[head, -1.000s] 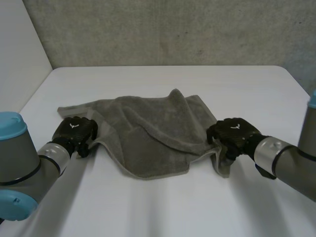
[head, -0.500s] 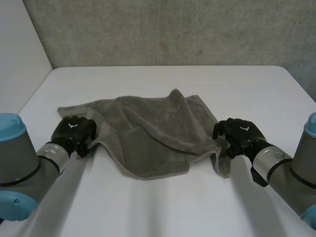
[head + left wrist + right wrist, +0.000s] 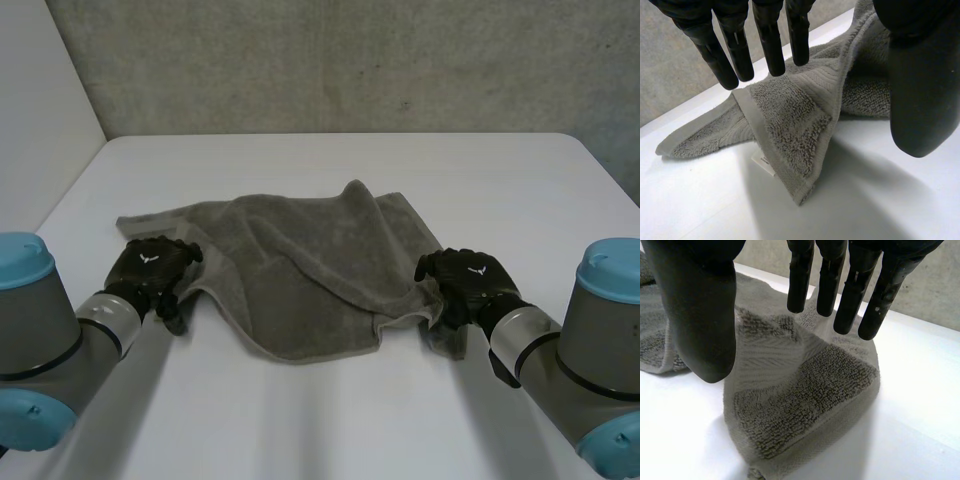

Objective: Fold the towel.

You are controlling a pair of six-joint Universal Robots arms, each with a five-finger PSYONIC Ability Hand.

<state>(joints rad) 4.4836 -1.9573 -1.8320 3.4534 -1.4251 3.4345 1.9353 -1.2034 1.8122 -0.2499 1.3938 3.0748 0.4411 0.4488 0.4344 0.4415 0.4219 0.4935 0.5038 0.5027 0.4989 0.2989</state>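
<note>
Towel place: I see the towel (image 3: 310, 270) lying on the middle of the table (image 3: 330, 430), between my two hands.
Towel axis: its long axis runs across in front of me, roughly from 10 o'clock to 4 o'clock. The left end points to 10 o'clock and the right end trails toward 4 o'clock.
Towel shape: it is grey and rumpled, not flat. A ridge rises to a peak at its 12 o'clock edge, and a crease runs from there down toward 4 o'clock. A loose flap reaches out toward 6 o'clock.
Left hand: my left hand (image 3: 150, 270) sits at the towel's 9 o'clock edge. In the left wrist view its fingers (image 3: 771, 45) are straight and spread, with the thumb (image 3: 922, 85) well apart from them. It grips nothing. A folded corner of towel lies under the palm, pointing away from the fingertips. I cannot tell whether the fingertips touch the cloth.
Right hand: my right hand (image 3: 468, 283) sits at the towel's 4 o'clock corner. In the right wrist view its fingers (image 3: 799, 280) hang straight and the thumb (image 3: 700, 315) stands wide of them, so it has hold of nothing. The corner lies bunched under the palm, between thumb and fingers.
Tag: a small white tag (image 3: 762, 162) peeks from under the towel's hem beside my left hand.
Arms: both arms reach in from 6 o'clock, one on each side of the towel.
</note>
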